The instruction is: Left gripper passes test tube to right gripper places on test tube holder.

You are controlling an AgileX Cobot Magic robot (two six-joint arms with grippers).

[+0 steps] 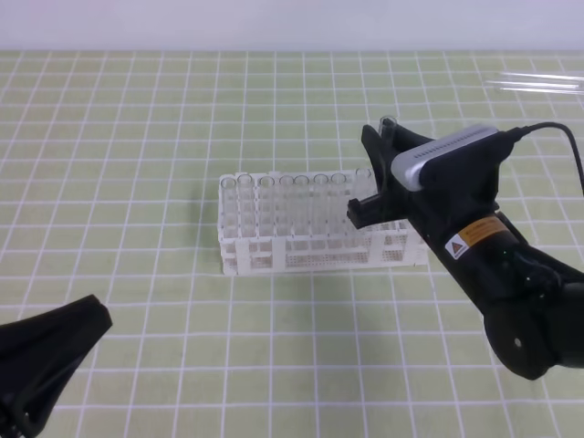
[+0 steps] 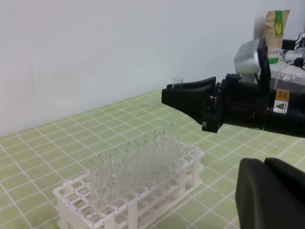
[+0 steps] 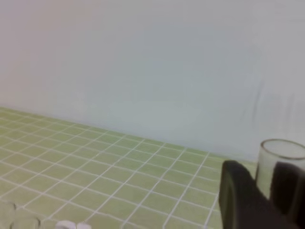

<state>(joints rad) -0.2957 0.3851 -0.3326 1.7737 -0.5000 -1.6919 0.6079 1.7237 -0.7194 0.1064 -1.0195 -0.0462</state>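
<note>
Low in front, the left gripper (image 1: 55, 351) sits closed and empty. Handover looks done: the right gripper (image 1: 376, 173) clamps the tube (image 3: 281, 167) upright above the rack's (image 1: 315, 251) right end; lowering it into a hole remains.

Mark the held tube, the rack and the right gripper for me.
Test tube (image 3: 280, 164), right wrist view, on its clear wall just below the rim.
Rack (image 1: 321, 255), exterior high view, on its white front lattice.
Right gripper (image 2: 183, 98), left wrist view, on its black fingers.
</note>
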